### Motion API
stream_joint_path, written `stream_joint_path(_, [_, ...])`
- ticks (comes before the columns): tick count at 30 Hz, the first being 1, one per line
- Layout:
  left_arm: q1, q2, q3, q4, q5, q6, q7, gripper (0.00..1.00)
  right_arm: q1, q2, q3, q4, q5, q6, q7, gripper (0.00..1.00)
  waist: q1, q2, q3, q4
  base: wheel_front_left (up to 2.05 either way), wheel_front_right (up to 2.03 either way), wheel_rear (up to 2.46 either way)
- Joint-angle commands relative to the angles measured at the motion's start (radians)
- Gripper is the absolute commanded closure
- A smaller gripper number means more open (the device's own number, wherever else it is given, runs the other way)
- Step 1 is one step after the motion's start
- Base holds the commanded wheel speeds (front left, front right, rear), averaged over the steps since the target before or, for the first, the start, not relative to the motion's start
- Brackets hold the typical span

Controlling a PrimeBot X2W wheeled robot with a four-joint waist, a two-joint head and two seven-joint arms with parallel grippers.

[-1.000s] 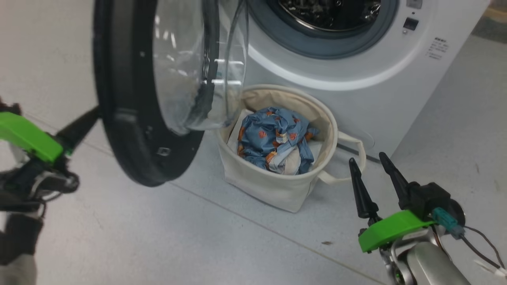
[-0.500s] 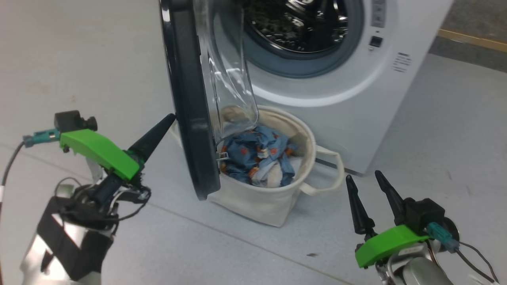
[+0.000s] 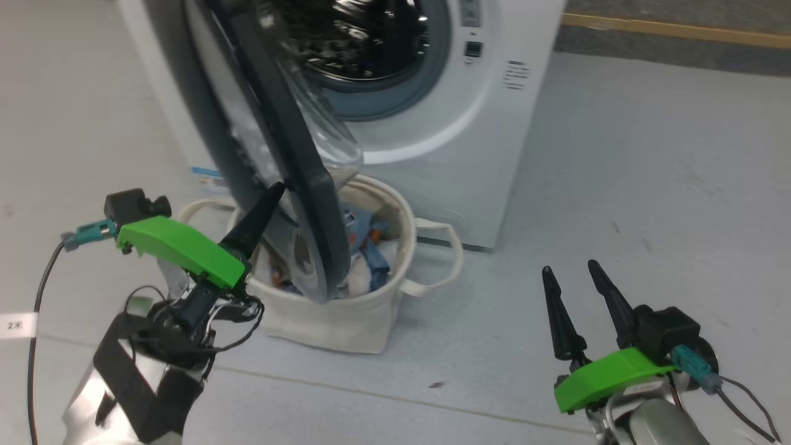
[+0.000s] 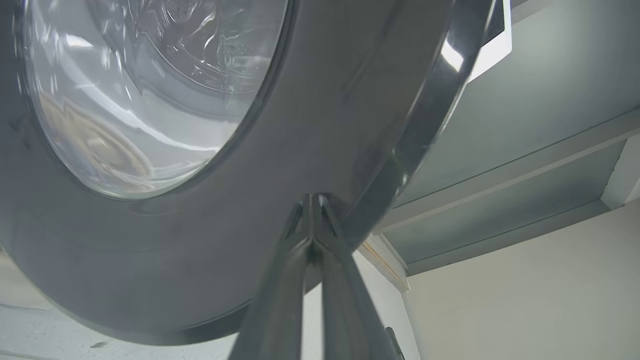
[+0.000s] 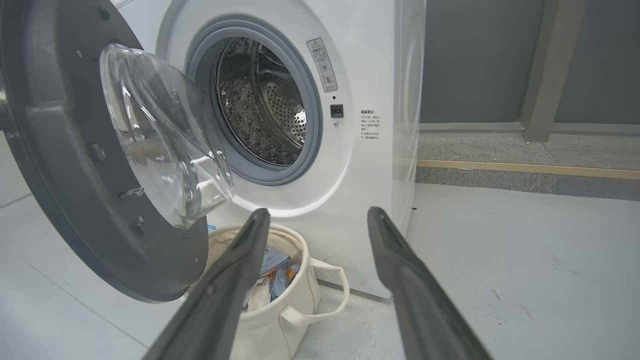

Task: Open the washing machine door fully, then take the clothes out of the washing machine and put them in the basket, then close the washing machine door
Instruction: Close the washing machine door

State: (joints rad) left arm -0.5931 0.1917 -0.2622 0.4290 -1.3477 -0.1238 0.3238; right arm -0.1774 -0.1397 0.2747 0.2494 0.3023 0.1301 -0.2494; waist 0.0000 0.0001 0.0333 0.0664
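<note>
The white washing machine [image 3: 432,123] stands at the top of the head view, its steel drum [image 5: 260,100] showing no clothes inside. The washing machine door [image 3: 290,154] hangs partly swung, edge-on to the head camera, over the basket [image 3: 346,321]. Blue bear-print clothes [image 3: 371,247] lie in the basket, partly hidden by the door. My left gripper [image 3: 274,190] is shut, and its tip presses the black rim of the door's outer face [image 4: 280,165]. My right gripper [image 3: 570,267] stands open and empty over the floor, right of the basket.
A cream loop handle [image 3: 442,253] sticks out of the basket's right side. Grey floor [image 3: 649,185] spreads to the right of the machine. A kerb with a yellow stripe [image 3: 680,28] runs behind, with a pillar [image 5: 545,70] beyond it. A white label [image 3: 15,324] lies at far left.
The head camera has turned, shifting the whole picture. The door has swung from wide open toward the machine, with my shut left gripper following against its outer face. The right gripper stays open.
</note>
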Motion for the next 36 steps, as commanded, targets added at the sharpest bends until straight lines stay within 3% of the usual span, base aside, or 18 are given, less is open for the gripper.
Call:
stream_joint_path(1, [-0.052,0.03,0.027,-0.025,0.01,-0.007,-0.026,1.0,-0.015,0.003,0.012,-0.038,-0.002,0.001,-0.012,0.0,0.0,-0.0001,0.011,-0.062,0.0,0.0,0.0])
stream_joint_path(5, [-0.077,0.049,0.023,0.003,-0.002,-0.007,-0.098,1.0,-0.02,0.005,0.003,-0.051,-0.005,0.001,-0.012,0.0,0.0,-0.0001,0.03,-0.152,0.0,0.0,0.0])
stream_joint_path(12, [-0.103,0.094,0.01,0.05,-0.01,-0.007,-0.19,1.0,-0.027,0.014,-0.013,-0.064,-0.007,0.001,-0.012,0.0,0.0,-0.0001,0.058,-0.251,0.0,0.0,0.0])
stream_joint_path(23, [-0.088,0.162,-0.044,0.059,-0.04,-0.007,-0.255,1.0,-0.007,0.023,-0.052,-0.072,-0.001,0.001,-0.012,0.0,0.0,-0.0001,0.05,-0.263,0.0,0.0,0.0])
stream_joint_path(24, [-0.085,0.167,-0.052,0.064,-0.037,-0.007,-0.264,0.45,-0.005,0.022,-0.053,-0.071,-0.002,0.001,-0.012,0.0,0.0,-0.0001,0.045,-0.258,0.0,0.0,0.0])
stream_joint_path(25, [-0.082,0.172,-0.064,0.067,-0.033,-0.007,-0.269,0.03,-0.003,0.021,-0.053,-0.069,-0.002,0.001,-0.012,0.0,0.0,-0.0001,0.037,-0.253,0.0,0.0,0.0])
stream_joint_path(30, [-0.056,0.224,-0.144,0.056,0.037,-0.007,-0.335,0.0,0.009,0.015,-0.057,-0.062,-0.001,0.001,-0.012,0.0,0.0,-0.0001,-0.003,-0.226,0.0,0.0,0.0])
stream_joint_path(36, [0.001,0.352,-0.228,0.027,0.192,-0.007,-0.512,0.0,0.013,0.013,-0.058,-0.067,-0.007,0.001,-0.012,0.0,0.0,-0.0001,-0.032,-0.226,0.0,0.0,0.0])
